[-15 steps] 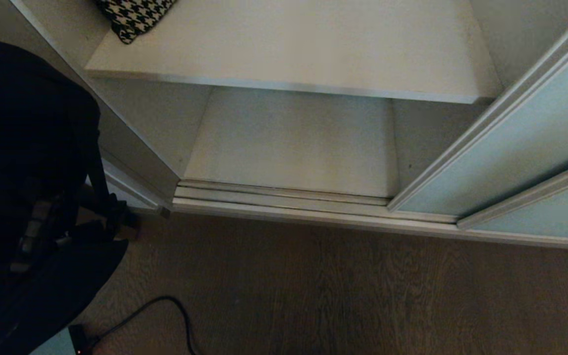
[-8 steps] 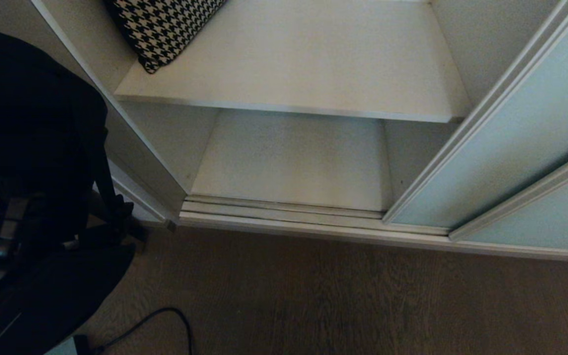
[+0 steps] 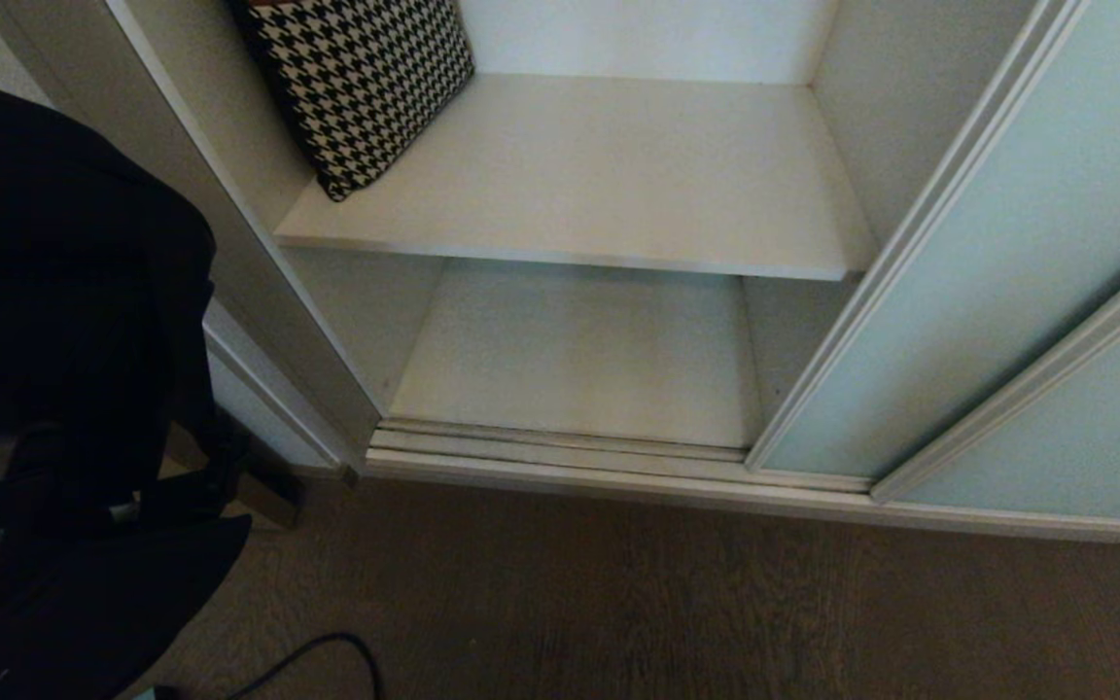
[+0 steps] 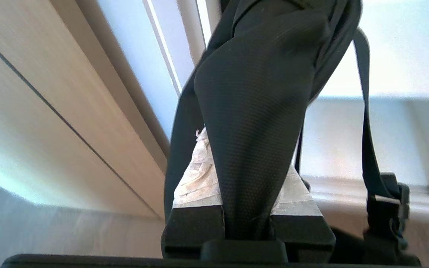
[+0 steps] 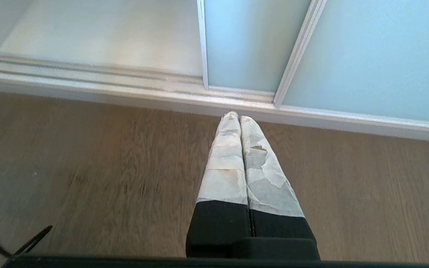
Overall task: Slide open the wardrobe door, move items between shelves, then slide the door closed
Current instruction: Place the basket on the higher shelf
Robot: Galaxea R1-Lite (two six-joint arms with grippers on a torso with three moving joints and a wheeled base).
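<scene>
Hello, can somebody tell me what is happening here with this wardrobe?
The robot stands before an open wardrobe. Its left gripper is shut on the strap of a black bag, which hangs outside the wardrobe on the robot's left. The sliding door is pushed to the right, so two white shelves show. A houndstooth cushion leans at the left of the upper one; the lower holds nothing. The right gripper is shut, pointing at the wooden floor.

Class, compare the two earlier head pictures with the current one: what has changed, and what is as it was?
The head camera has tilted up, so the whole scene slid down the picture: more of the houndstooth cushion and the upper shelf shows. Nothing in the wardrobe moved. The left gripper still clamps the black bag by its strap, the sliding wardrobe door stays open, and the right gripper stays shut over the floor.
</scene>
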